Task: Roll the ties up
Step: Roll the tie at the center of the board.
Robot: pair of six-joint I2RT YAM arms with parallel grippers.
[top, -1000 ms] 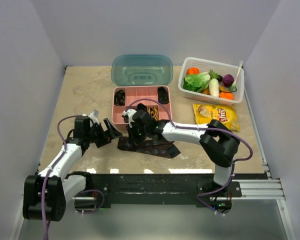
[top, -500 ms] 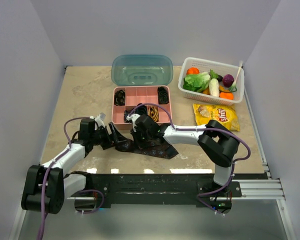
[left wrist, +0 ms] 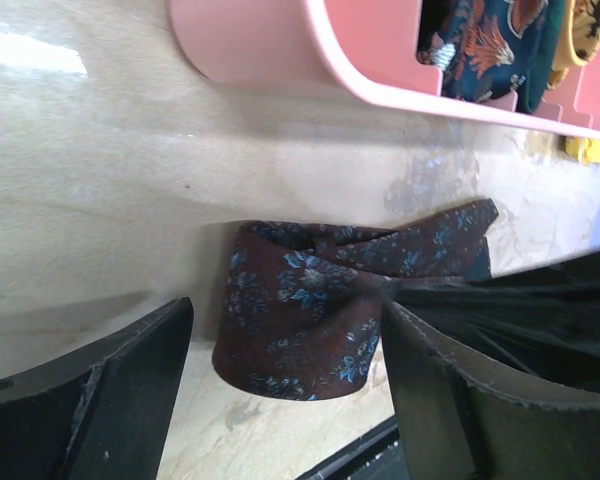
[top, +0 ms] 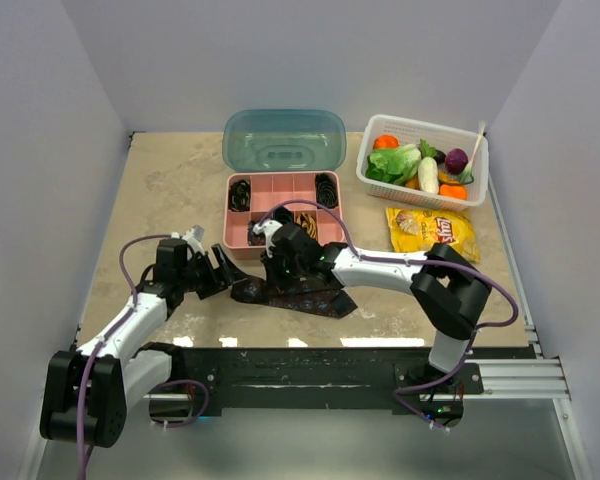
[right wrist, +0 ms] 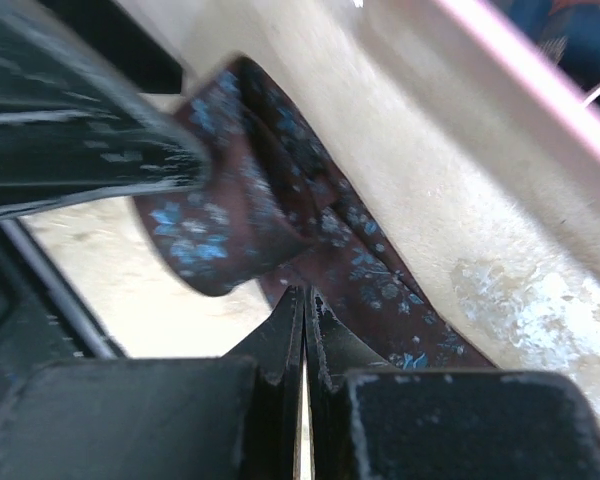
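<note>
Beside the pink box (left wrist: 250, 45), left claw (left wrist: 285, 312) gapes wide astride the tie (left wrist: 310, 345).

Lab cell: white walls (top: 310, 50), rail-mounted arms (top: 380, 268)

Plain pale-grey walls (top: 310, 50) enclose a beige marbled tabletop (top: 170, 190) under soft, even light

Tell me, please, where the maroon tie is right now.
In the top view the maroon tie lies on the table just in front of the pink box, its folded end at the open left gripper.
</note>
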